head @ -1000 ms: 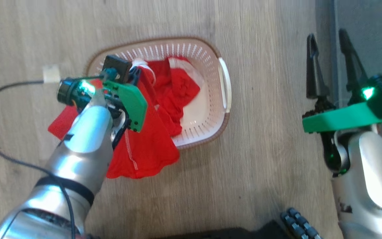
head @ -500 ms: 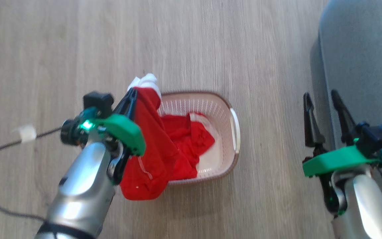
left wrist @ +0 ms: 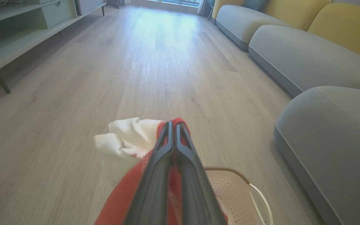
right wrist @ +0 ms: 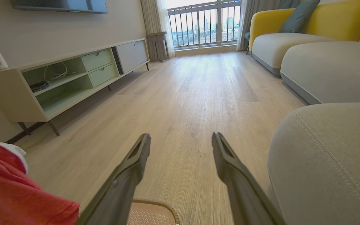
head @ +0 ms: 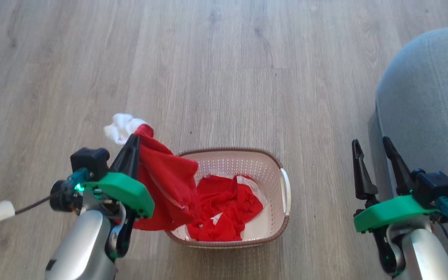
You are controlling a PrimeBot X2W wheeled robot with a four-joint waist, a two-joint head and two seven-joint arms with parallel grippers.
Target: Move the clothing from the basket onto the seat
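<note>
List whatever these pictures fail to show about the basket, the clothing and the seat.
Much of the basket floor and left wall, head view: covered by heaped clothing and the hanging garment.
Number of pieces in that heap: too crumpled to count.
Hanging garment's lower part, left wrist view: behind the left gripper, jaws shut, cut by the bottom edge.
The seat, head view: cut off by the right edge.

- Living room of a home.
- Pale wood-plank floor (right wrist: 198, 93) leading to a railed balcony window (right wrist: 203, 26) with curtains (right wrist: 153, 15).
- Grey seat (right wrist: 330, 162) and more grey sofa cushions (right wrist: 330, 68), yellow backrests (right wrist: 311, 18) behind.
- Low TV cabinet (right wrist: 58, 84) with shelves and drawers, dark screen (right wrist: 58, 5) on the wall above.
- Laundry basket (head: 231, 163) holding red clothing (head: 224, 206) on the floor.
</note>
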